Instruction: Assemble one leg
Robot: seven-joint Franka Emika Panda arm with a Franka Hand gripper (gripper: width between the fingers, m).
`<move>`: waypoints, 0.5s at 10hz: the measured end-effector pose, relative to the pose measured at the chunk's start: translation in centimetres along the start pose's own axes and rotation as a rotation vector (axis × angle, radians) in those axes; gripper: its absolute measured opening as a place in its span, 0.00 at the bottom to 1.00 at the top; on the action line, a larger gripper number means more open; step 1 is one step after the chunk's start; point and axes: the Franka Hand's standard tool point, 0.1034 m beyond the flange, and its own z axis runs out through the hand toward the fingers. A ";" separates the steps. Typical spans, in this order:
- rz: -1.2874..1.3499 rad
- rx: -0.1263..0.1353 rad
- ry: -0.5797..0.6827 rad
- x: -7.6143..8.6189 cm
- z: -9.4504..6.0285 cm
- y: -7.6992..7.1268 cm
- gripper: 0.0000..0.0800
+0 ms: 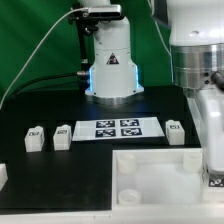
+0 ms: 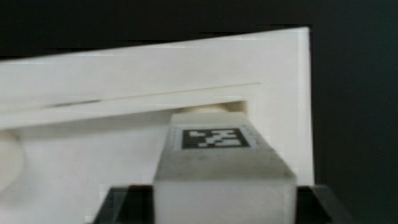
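In the wrist view my gripper (image 2: 222,206) is shut on a small white leg (image 2: 221,160) with a black-and-white marker on its face. The dark fingers (image 2: 135,204) press it from both sides. The leg's far end sits over a corner of the large white panel (image 2: 107,100); I cannot tell whether they touch. In the exterior view the gripper (image 1: 212,172) hangs at the right edge over the panel (image 1: 160,170), with the held leg mostly hidden. Three more legs stand on the black table: two (image 1: 36,138) (image 1: 62,135) at the left and one (image 1: 176,131) at the right.
The marker board (image 1: 119,128) lies flat between the loose legs. The robot base (image 1: 110,60) stands behind it, in front of a green backdrop. A small white piece (image 1: 3,176) shows at the exterior view's left edge.
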 end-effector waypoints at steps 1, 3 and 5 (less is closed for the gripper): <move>0.063 0.000 0.000 0.1 0.0 0.0 0.37; 0.106 0.004 0.005 0.0 0.0 0.1 0.37; 0.087 0.003 0.007 0.0 0.1 0.1 0.37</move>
